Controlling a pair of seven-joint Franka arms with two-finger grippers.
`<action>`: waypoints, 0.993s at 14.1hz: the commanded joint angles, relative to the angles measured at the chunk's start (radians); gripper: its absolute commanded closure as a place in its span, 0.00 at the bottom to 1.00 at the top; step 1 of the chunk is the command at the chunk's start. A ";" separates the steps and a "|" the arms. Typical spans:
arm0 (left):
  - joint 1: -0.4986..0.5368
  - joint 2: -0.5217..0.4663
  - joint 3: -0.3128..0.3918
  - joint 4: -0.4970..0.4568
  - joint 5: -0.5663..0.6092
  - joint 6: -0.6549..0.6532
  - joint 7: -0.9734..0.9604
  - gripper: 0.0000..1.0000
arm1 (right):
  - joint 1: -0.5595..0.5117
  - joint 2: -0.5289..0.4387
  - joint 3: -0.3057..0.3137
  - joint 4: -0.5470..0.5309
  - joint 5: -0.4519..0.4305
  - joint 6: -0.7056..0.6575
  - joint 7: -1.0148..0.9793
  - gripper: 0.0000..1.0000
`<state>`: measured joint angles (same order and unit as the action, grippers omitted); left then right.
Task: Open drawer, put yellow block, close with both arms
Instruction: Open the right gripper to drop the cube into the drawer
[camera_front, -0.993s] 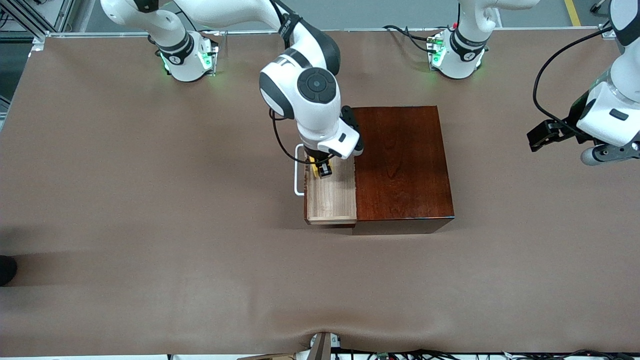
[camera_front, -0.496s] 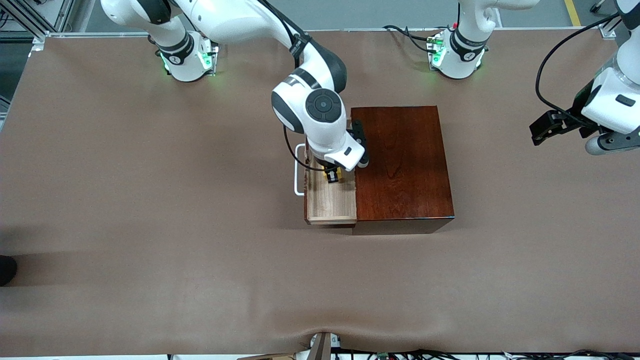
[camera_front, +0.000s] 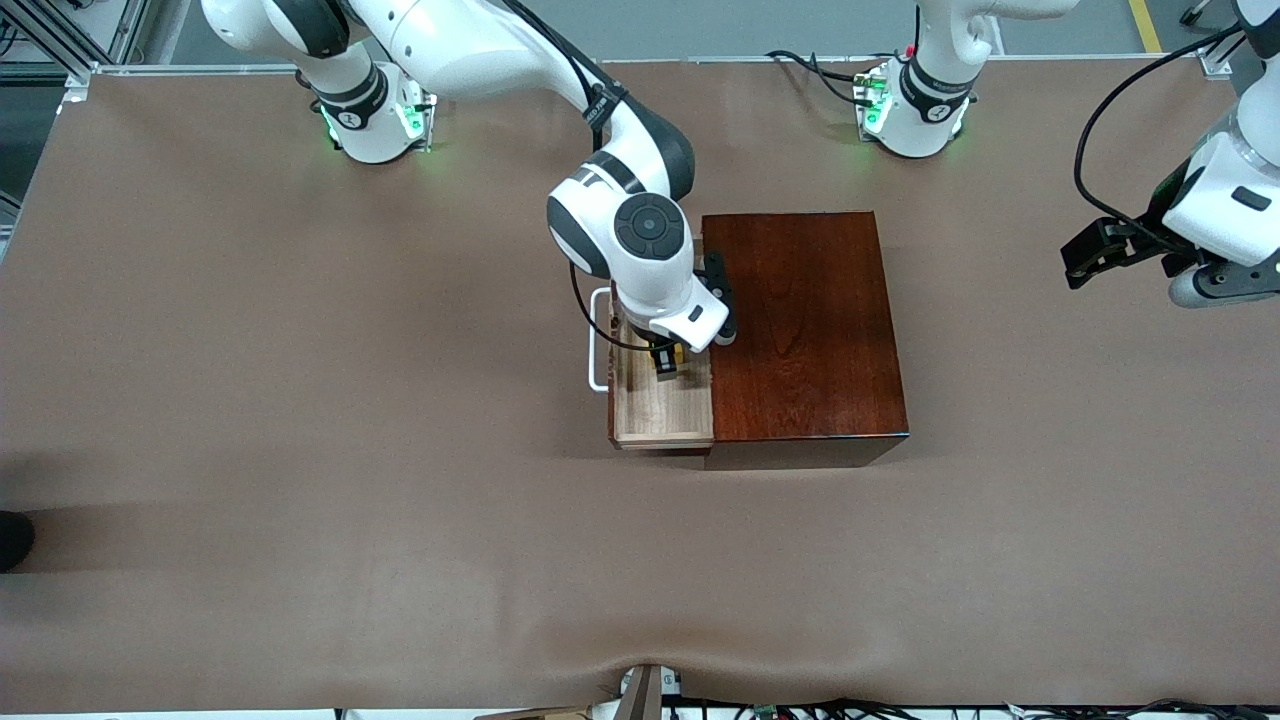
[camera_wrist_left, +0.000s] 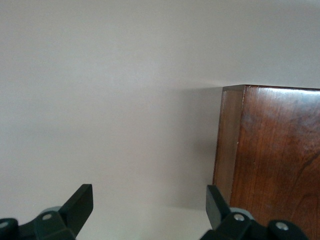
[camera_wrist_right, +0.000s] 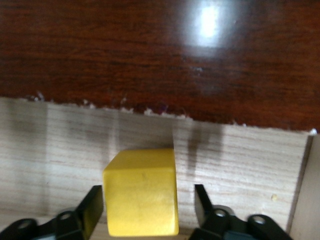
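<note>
Right tool (camera_front: 665, 362) low over drawer (camera_front: 660, 405)

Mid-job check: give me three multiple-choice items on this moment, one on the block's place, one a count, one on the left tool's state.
1. The yellow block lies: A on the table; B in the open drawer; C on the handle.
2. Yellow blocks in view: A one; B two; C three.
3. The left tool is: A shut on the handle; B open, holding nothing; C shut on a block.
Key: B, pale drawer floor shows under the block; A, only one shows; B, its fingers stand wide apart around nothing.
</note>
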<state>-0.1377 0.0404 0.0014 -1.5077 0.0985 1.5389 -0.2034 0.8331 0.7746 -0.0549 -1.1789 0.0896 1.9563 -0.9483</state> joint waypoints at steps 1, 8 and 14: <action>0.142 -0.033 -0.150 -0.028 -0.013 -0.008 0.021 0.00 | -0.003 -0.052 0.000 0.007 0.013 -0.084 -0.029 0.00; 0.175 -0.042 -0.192 -0.025 -0.056 -0.034 0.047 0.00 | -0.106 -0.221 -0.006 -0.039 0.016 -0.189 -0.015 0.00; 0.100 0.038 -0.271 0.075 -0.057 -0.040 -0.069 0.00 | -0.345 -0.307 -0.009 -0.116 0.009 -0.194 0.005 0.00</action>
<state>0.0020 0.0328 -0.2230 -1.4922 0.0471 1.5098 -0.1992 0.5520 0.5278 -0.0831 -1.2186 0.0922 1.7585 -0.9543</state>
